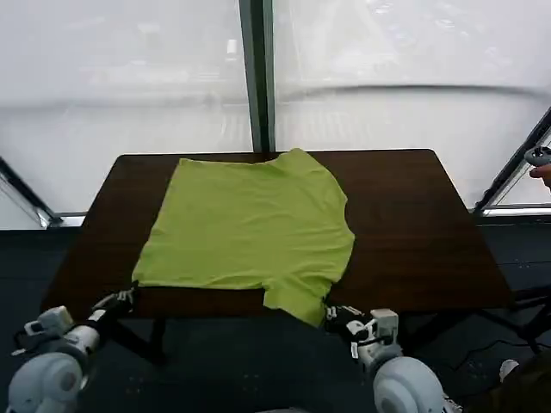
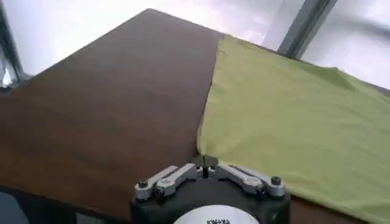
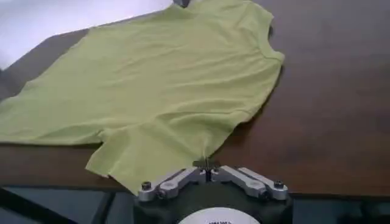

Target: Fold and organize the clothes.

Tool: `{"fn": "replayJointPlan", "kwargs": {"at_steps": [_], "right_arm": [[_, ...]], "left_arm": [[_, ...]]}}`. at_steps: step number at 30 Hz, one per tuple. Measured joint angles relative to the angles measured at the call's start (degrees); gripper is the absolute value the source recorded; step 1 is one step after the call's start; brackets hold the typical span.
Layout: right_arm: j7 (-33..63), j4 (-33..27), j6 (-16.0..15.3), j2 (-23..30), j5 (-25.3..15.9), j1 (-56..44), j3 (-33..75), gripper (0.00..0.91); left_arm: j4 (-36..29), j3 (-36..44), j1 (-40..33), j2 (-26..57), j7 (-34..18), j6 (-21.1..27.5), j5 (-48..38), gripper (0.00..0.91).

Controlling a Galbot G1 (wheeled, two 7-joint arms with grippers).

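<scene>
T-shirt [image 1: 245,228] flat on table [image 1: 413,232] — centre-left

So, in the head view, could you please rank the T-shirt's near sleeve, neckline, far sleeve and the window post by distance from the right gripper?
From the right gripper:
1. T-shirt's near sleeve, over the table's front edge.
2. Neckline, right side.
3. Far sleeve, back edge.
4. Window post, beyond.

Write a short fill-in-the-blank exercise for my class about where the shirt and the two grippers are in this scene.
1. The lime-green T-shirt lies spread on a dark ____ table.
2. The left gripper is at the shirt's near ____ corner.
3. The right gripper meets the ____ that hangs over the table's near edge.

Missing words: brown; left; sleeve
</scene>
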Motion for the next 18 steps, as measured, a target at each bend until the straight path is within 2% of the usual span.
{"fn": "replayJointPlan", "kwargs": {"at_steps": [9,18], "right_arm": [[-0.04,3.15,-0.02,-2.59,1.57,-4.71,4.19,0.0],[-0.35,2.48,1.14,-2.59,4.16,-2.45,5.61,0.0]], "left_arm": [[-4.69,-2.36,6.67,-1.41,-0.21,-0.38,1.01,0.0],[-7.93,-5.82,11.04,-1.65,-0.3,-0.85,0.1,0.0]]}}
